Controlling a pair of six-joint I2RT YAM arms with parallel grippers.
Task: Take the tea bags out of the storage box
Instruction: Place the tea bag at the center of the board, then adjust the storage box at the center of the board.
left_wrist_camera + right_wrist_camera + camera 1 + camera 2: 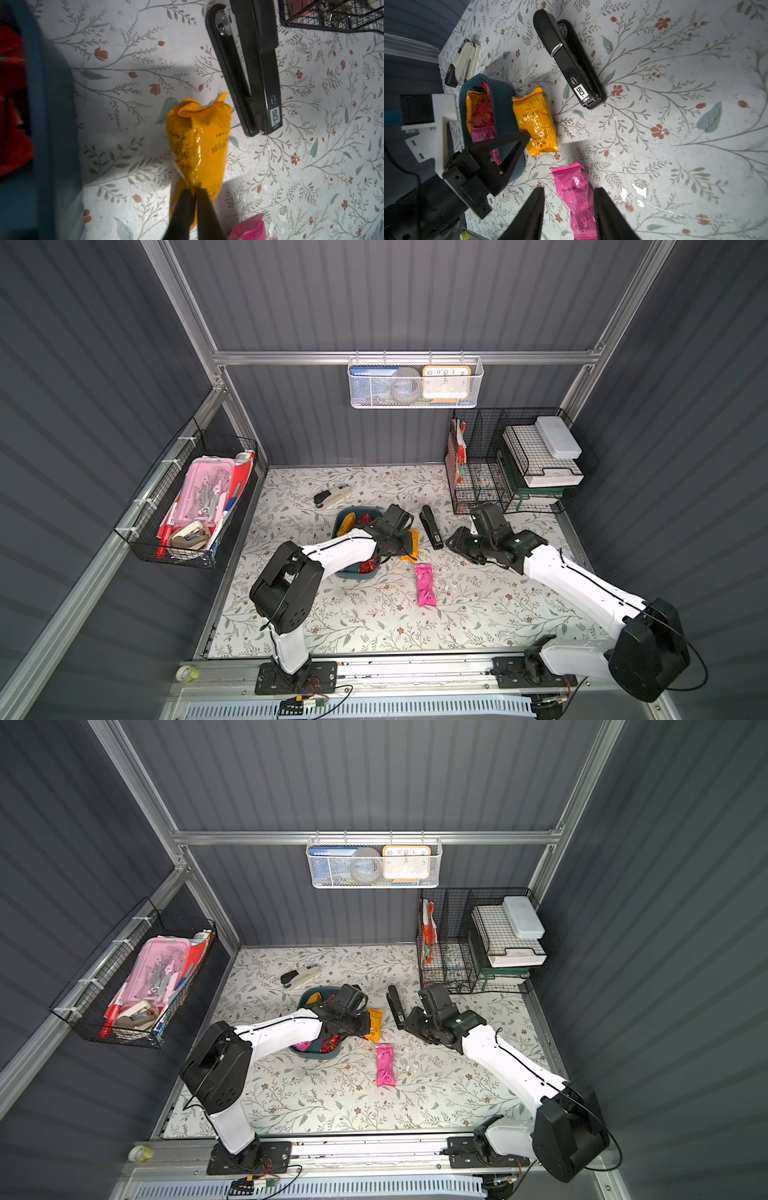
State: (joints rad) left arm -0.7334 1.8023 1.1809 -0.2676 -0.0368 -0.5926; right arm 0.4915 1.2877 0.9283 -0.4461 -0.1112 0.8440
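Note:
The teal storage box (343, 516) (503, 99) stands mid-table and holds orange (475, 99), red (481, 118) and pink (481, 135) tea bags. An orange tea bag (412, 544) (197, 141) lies on the table just outside the box's right wall. My left gripper (193, 190) (367, 1026) is at that bag's near end, its jaws parted by a narrow slit around the foil seam. A pink tea bag (425, 591) (575, 191) lies flat nearer the front. My right gripper (569, 190) (454, 543) hovers open to the right, holding nothing.
A black stapler (430, 526) (249, 72) lies between the two grippers, close to the orange bag. A beige stapler (332, 495) sits behind the box. Black wire racks (498, 472) fill the back right corner, and a wire basket (195, 506) hangs on the left wall.

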